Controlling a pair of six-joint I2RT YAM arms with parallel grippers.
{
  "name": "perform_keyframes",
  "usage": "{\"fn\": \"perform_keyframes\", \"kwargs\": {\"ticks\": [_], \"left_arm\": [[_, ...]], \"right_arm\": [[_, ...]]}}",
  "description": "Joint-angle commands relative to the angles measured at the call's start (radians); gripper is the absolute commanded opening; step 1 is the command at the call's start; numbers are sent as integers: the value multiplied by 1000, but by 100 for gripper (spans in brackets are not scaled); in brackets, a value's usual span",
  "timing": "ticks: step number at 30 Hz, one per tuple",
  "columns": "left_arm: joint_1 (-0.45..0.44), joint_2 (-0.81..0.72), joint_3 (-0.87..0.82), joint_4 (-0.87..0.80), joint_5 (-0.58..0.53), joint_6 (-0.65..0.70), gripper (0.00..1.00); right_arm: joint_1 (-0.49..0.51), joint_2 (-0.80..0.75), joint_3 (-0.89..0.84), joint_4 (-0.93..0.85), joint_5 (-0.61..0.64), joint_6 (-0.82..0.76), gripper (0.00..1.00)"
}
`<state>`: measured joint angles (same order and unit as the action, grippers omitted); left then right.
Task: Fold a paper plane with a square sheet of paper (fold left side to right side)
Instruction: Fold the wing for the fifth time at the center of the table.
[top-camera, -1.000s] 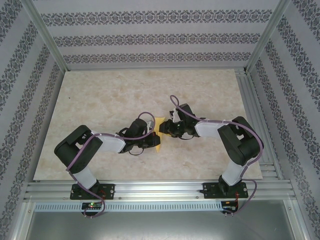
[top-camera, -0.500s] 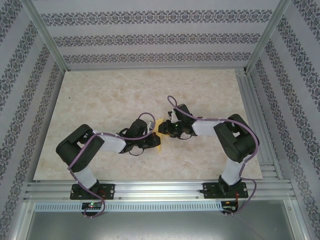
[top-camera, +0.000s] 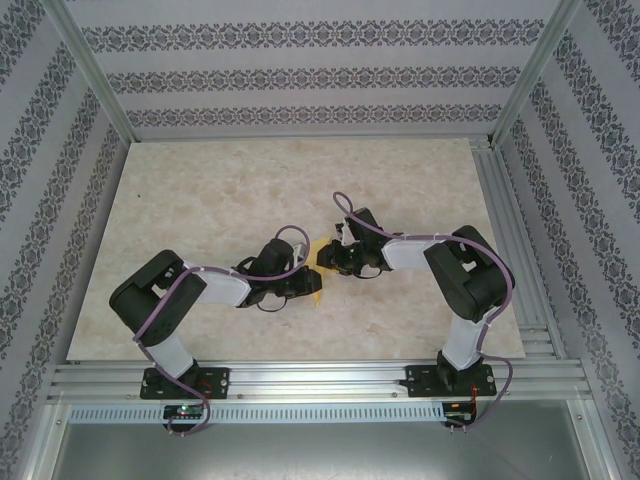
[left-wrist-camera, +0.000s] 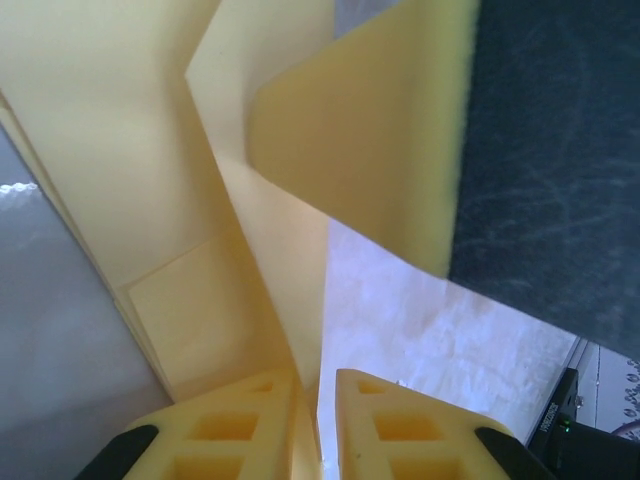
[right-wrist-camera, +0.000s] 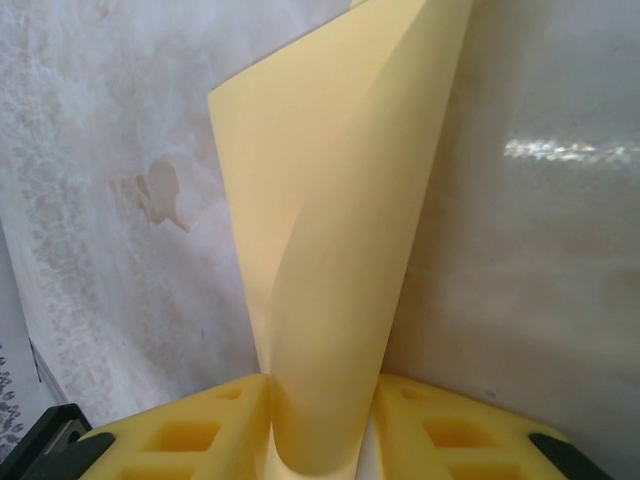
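Right jaws: narrow, closed on a curled loop of the sheet (right-wrist-camera: 330, 250). The paper fills the gap between both fingers (right-wrist-camera: 190, 435) and stands up out of them toward the top of the right wrist frame, so this side looks to be carrying the flap. Left jaws: a narrow slit only. A creased layer runs down into it, with pale worktop (left-wrist-camera: 420, 330) visible through the slit; can't tell if they're pinching or just alongside. Higher in that frame the paper shows stacked layers and one hard crease, so some folds are in. Overhead, both wrists meet nose to nose at frame centre, with yellow paper (top-camera: 321, 250) peeking out between and under them, mid-worktop. My read: one side anchors near the crease while the other brings the flap over. The loop isn't flattened, so the fold isn't finished. Risk: thin paper slips or creases off-line.
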<state>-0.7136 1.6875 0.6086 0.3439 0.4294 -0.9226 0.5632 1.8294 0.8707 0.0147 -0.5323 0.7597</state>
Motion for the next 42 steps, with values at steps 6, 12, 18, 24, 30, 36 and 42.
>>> {"fn": "perform_keyframes", "kwargs": {"ticks": [6, 12, 18, 24, 30, 36, 42], "left_arm": [[12, -86, -27, -54, -27, 23, 26], [61, -199, -55, -95, -14, 24, 27], [171, -299, -56, -158, 44, 33, 29], [217, -196, 24, -151, 124, 57, 26], [221, -42, 134, -139, 180, 67, 22], [233, 49, 159, -119, 166, 47, 18], [238, 129, 186, -106, 211, 42, 16]], "right_arm": [[15, 26, 24, -21, 27, -26, 31], [15, 25, 27, -27, 28, -31, 31], [15, 26, 31, -29, 25, -33, 31], [14, 25, 31, -31, 25, -34, 32], [15, 27, 38, -36, 20, -37, 32], [16, 27, 39, -37, 20, -36, 32], [16, 28, 42, -36, 12, -36, 32]]}}
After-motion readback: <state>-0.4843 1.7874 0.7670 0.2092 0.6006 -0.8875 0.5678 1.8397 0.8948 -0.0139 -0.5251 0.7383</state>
